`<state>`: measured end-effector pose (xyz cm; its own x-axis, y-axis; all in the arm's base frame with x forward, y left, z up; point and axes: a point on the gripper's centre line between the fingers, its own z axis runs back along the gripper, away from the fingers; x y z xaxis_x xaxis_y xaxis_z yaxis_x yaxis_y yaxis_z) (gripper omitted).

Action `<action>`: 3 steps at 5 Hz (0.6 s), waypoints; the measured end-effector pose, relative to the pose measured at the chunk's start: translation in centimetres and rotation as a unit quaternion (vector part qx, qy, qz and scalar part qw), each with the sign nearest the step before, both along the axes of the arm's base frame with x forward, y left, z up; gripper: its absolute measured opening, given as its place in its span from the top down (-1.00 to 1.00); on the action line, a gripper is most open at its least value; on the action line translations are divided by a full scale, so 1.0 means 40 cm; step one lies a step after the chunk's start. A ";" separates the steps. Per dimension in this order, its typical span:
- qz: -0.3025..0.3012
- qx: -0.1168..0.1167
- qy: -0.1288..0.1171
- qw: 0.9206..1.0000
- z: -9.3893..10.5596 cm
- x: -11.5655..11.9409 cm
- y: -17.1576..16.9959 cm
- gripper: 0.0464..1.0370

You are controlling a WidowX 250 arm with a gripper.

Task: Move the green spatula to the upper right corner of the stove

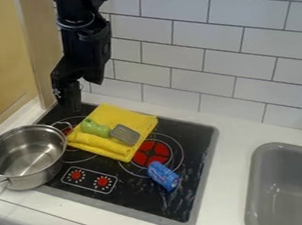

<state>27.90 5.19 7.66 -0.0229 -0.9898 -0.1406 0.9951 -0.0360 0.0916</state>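
The gripper [83,90] hangs above the back left corner of the stove, beside the tiled wall, open with nothing between its fingers. Below it and slightly to the right, the green spatula [96,128] lies on a folded yellow cloth [128,115]. Its green handle points left and its grey flat head [125,134] points right. The black stove [141,198] is under the cloth, with red burner marks. A visible space separates the gripper from the spatula.
A steel pot [25,156] stands at the stove's left edge. A blue cylindrical object [163,176] lies on the stove, front right of the cloth. A grey sink [288,186] is set in the counter at right. White tiles [182,61] rise behind.
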 end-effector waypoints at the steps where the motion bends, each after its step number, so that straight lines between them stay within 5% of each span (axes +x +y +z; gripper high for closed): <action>1: 0.000 -0.003 0.024 1.000 -0.031 -0.025 -0.003 -0.92; 3: -0.004 -0.007 0.056 0.998 -0.106 -0.011 -0.004 -0.92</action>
<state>27.46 5.03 3.41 -0.0448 -0.9914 -0.1228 0.9989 -0.0426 -0.0204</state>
